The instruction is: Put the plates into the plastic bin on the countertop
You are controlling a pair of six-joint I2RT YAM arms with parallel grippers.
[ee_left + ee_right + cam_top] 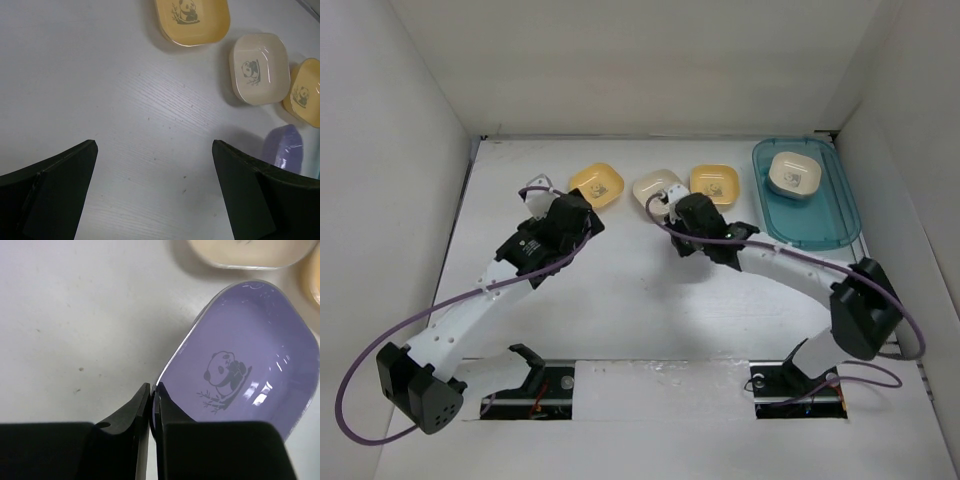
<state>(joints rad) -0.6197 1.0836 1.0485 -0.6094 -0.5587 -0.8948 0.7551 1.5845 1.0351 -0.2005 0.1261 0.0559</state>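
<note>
The right arm (pixel 790 262) came up from its base on the right side, bent at the elbow, and stretched low across the countertop (pixel 620 310) toward the middle. Its claw, the right gripper (pixel 151 392), was squeezed almost all the way closed on the rim of the purple plate (pixel 250 355). One finger was on the outside of the edge and one was on the inside. The purple plate hung above the white top, close to a cream plate (pixel 657 186). From above, the claw hid it.

The left arm (pixel 470 315) stretched from the near left corner toward the back. The left gripper (pixel 155 192) was wide open and held nothing. Only white countertop showed between its fingers. A yellow plate (pixel 596 185) sat just past it.

Another yellow plate (pixel 714 184) sat right beside the cream plate. The plastic bin (pixel 825 225) lay at the back right. A second cream plate (pixel 794 175) was inside it, near its far end.
</note>
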